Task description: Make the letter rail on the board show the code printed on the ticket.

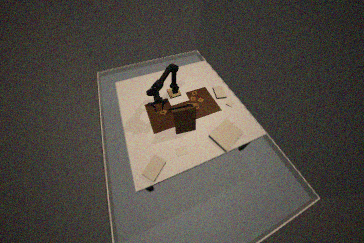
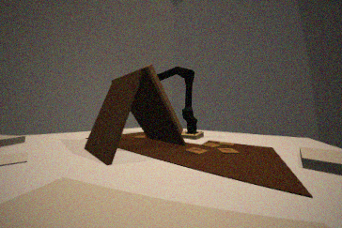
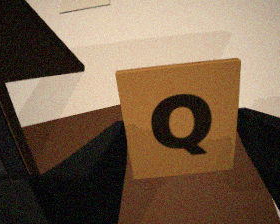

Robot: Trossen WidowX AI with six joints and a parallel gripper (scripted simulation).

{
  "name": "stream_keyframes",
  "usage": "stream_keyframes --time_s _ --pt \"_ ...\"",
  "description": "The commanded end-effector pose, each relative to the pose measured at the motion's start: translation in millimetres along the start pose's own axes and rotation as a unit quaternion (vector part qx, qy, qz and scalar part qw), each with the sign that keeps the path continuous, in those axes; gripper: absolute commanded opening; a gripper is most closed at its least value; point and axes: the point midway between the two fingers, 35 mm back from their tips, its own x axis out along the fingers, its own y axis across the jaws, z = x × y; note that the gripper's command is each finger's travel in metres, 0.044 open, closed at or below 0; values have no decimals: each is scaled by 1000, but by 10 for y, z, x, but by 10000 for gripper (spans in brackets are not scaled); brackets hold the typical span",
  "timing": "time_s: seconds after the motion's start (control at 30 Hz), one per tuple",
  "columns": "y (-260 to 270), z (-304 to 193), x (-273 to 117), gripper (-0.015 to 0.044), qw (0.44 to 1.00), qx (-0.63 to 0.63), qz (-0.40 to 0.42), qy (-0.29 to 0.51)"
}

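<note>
My gripper (image 1: pixel 160 107) (image 3: pixel 180 123) is shut on the Q tile (image 3: pixel 223 100), which reads upright in the wrist view. It is low over the left part of the brown board (image 1: pixel 158 125) (image 2: pixel 263 170) (image 3: pixel 73 142). A tan tile (image 1: pixel 163 112) shows beside the fingers; I cannot tell if it is the held one. Several tiles, among them one tile (image 1: pixel 200 100) (image 2: pixel 228 150), lie on the board's right part, their letters too small to read. The gripper is hidden behind the folded panel in the exterior view. I cannot make out the rail or the ticket's code.
A dark folded panel (image 1: pixel 185 120) (image 2: pixel 113 116) (image 3: pixel 31 40) stands like a tent at the board's middle, left of the gripper in the wrist view. The arm's base stands on a tan block (image 1: pixel 170 94) (image 2: pixel 199 135). Pale slabs (image 1: pixel 226 134) (image 1: pixel 154 167) (image 1: pixel 219 92) lie around the counter.
</note>
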Motion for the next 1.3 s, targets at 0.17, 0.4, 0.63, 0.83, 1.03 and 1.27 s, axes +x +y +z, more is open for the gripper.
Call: stream_keyframes --time_s 0.17,0.4,0.63,0.83,1.03,1.27 --pt "15 6 -1 0 1000 2 1 -3" --pt "47 -4 2 0 1000 2 1 -3" --pt "82 -14 5 0 1000 3 1 -3" --pt "114 -22 8 0 1000 3 1 -3" --pt "150 -27 9 0 1000 3 1 -3" --pt "191 -27 9 0 1000 3 2 -3"
